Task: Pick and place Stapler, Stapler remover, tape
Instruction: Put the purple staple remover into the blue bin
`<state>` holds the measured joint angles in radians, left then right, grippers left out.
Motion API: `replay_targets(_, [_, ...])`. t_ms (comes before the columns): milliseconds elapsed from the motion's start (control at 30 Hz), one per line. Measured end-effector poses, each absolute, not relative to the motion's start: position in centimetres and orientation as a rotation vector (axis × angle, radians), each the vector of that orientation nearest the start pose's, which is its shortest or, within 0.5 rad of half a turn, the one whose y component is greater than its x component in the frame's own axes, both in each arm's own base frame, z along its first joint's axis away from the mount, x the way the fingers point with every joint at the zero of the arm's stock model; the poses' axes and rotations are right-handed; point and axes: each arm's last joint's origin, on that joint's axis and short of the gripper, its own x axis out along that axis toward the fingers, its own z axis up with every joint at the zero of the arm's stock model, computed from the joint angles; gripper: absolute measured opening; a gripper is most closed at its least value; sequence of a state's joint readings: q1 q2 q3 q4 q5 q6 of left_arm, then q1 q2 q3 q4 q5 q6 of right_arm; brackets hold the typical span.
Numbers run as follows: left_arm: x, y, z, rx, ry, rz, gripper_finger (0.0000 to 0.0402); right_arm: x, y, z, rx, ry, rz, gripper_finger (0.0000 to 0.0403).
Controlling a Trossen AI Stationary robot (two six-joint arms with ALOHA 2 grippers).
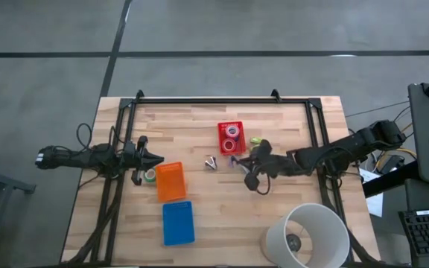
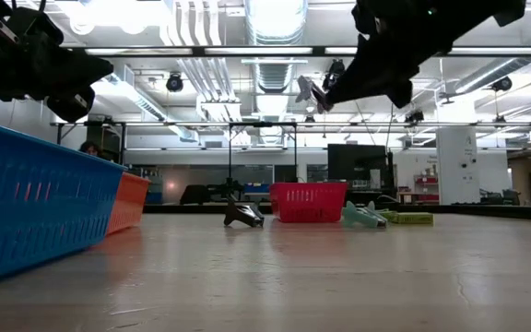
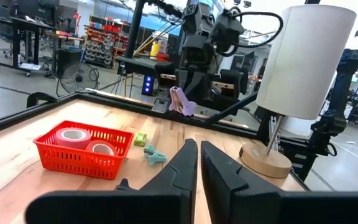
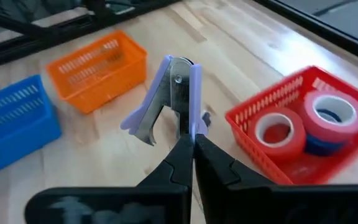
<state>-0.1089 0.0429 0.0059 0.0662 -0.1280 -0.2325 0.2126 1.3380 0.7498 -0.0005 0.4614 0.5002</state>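
Observation:
My right gripper [image 4: 191, 144] hangs above the table's middle, just near the red basket [image 1: 231, 138], shut on a lilac staple remover [image 4: 173, 93]; the remover also shows in the low view [image 2: 310, 90]. The red basket holds red and pinkish tape rolls [image 4: 331, 118]. A dark staple remover [image 1: 211, 161] lies on the wood, and a teal one [image 3: 155, 154] lies beside a small yellow-green object [image 3: 140, 139]. A green tape roll [image 1: 150, 175] lies next to the orange basket [image 1: 171, 181]. My left gripper [image 3: 197, 163] hovers over that roll, shut and empty. My right gripper pinches the lilac staple remover by the free end of one arm [image 4: 189, 127], between the two fingertips. The fingers come from the table's right, slanting slightly down. The remover sticks out beyond the fingertips, hinge end farthest from them, its other arm splayed open, lifted clear of the table.
A blue basket [image 1: 178, 222] sits near the orange one toward the near edge. A big white lamp shade on a wooden base [image 1: 307, 234] stands at the near right corner. A black frame [image 1: 214, 100] runs along the far and side edges. Bare wood lies between the baskets.

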Motion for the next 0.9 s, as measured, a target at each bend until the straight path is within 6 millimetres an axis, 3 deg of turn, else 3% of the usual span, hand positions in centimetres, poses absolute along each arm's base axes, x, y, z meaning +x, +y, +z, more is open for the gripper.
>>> replay_targets(233, [10.0,-0.7,16.9,-0.232,-0.036,0.019,0.0026,28.0,3.4,23.2,0.274,0.404,-0.251,0.0008])
replay_targets(400, [9.7,-0.3,18.6,-0.189,-0.22,0.13,0.0023,28.3,2.8,23.6,0.251,0.378,-0.211,0.0008])
replay_targets(667, [9.3,-0.2,20.1,-0.223,-0.386,0.13,0.0025,28.9,1.7,24.9,0.219,0.341,-0.183,0.0008])
replay_targets(900, [8.4,-1.0,21.9,-0.036,-0.586,-0.132,0.0028,29.1,1.7,25.4,0.202,0.329,-0.161,0.0008])
